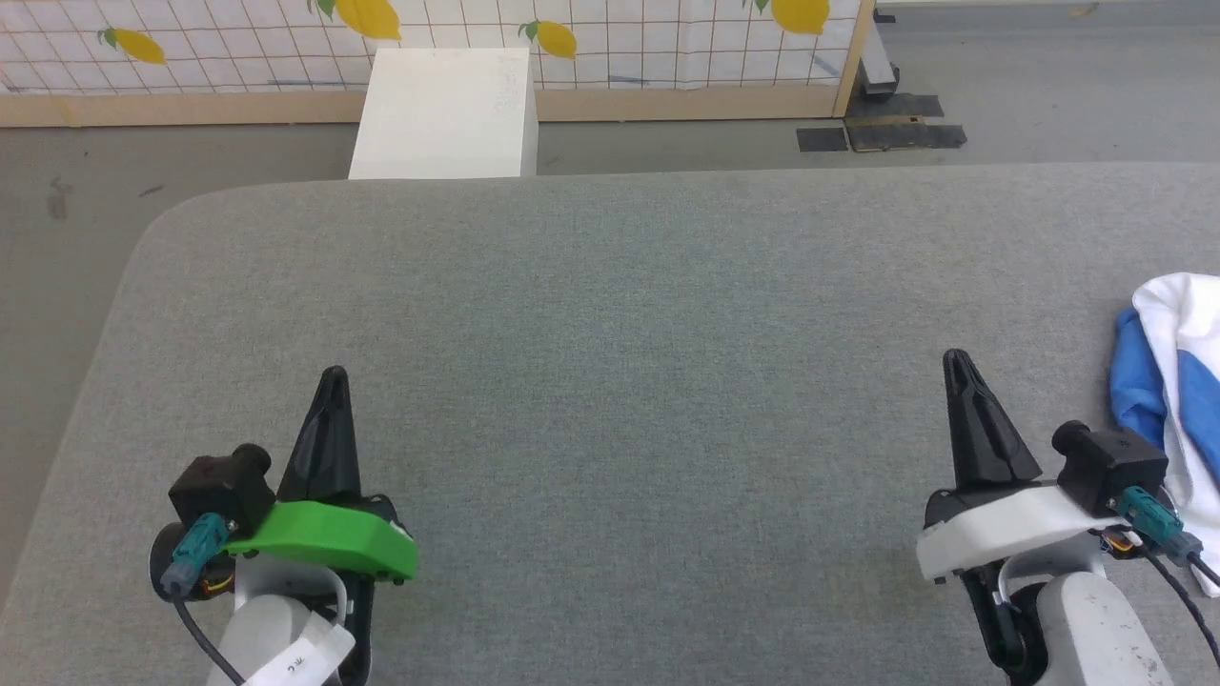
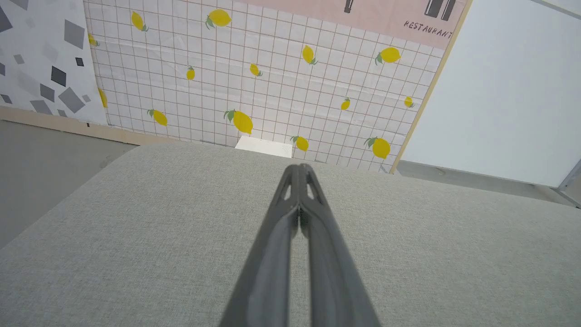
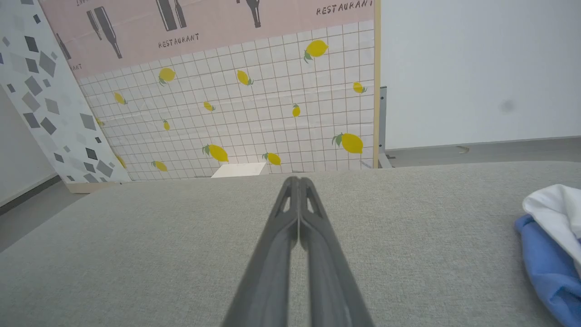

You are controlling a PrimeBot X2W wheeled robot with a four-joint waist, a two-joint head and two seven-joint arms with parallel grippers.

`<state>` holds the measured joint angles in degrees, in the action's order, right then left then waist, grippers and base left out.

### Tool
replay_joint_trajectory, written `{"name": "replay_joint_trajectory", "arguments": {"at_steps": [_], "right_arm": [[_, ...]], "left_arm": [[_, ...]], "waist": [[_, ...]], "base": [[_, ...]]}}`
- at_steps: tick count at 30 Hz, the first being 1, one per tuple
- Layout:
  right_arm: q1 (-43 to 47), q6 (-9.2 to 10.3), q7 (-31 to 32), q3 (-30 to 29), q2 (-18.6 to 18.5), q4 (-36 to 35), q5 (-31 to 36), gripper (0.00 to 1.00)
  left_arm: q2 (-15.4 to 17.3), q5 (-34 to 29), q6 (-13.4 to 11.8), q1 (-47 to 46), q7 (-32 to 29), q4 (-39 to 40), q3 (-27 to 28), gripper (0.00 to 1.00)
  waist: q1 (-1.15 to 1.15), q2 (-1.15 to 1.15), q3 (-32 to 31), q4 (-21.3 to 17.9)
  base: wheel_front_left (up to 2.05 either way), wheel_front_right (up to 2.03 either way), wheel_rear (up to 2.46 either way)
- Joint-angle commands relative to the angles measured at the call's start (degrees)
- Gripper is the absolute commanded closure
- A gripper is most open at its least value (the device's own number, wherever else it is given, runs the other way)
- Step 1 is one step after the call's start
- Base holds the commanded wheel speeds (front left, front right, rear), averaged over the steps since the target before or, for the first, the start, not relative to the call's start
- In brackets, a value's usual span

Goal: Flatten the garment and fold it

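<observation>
Plainly, the grey felt-topped table [image 1: 610,314] takes up most of the scene — a wide bare surface with a rounded far-left corner, which I judge is meant as the spreading ground. Beyond it stands a backdrop panel [image 1: 667,57] printed with a grid and yellow lemons, and at its foot a white box [image 1: 443,110] sits on the floor [image 1: 86,191], well apart from anything the arms must reach. The garment [image 1: 1177,353] lies crumpled on the table at the far right of the head view (partly cut off by the picture's edge), white cloth bunched over folds of royal blue; the right wrist view shows it low on the right. It is neither flat nor folded, so the task looks barely begun. The right gripper [image 1: 954,360] is just left of it, its two dark fingers [image 3: 272,254] pressed together on nothing; the left gripper [image 1: 334,373], likewise closed and empty, hangs near the table's left side, well apart from the cloth. Nothing stands between the right gripper and the garment — the likely hindrance is only that the heap lies off to one side and would probably need dragging toward the middle.
</observation>
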<state>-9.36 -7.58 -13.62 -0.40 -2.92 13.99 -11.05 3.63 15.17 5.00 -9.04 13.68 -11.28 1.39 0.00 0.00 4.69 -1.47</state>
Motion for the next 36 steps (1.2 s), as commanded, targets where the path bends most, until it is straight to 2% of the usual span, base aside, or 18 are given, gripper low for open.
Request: {"name": "replay_joint_trajectory", "arguments": {"at_steps": [1, 36], "right_arm": [[0.83, 0.01, 0.30, 0.04, 0.00, -0.60, 0.44, 1.00], [3.42, 0.03, 4.34, 0.15, 0.01, -4.66, 3.66, 1.00]], "left_arm": [[-0.07, -0.88, -0.23, 0.76, -0.30, 0.39, 0.00, 1.00], [-0.27, -5.21, -1.68, 3.28, -4.36, 3.69, -0.42, 1.00]], "waist": [[0.00, 0.00, -0.07, 0.03], [0.00, 0.00, -1.47, 0.46]], "base": [[0.00, 0.00, 0.00], [0.00, 0.00, 0.00]]}}
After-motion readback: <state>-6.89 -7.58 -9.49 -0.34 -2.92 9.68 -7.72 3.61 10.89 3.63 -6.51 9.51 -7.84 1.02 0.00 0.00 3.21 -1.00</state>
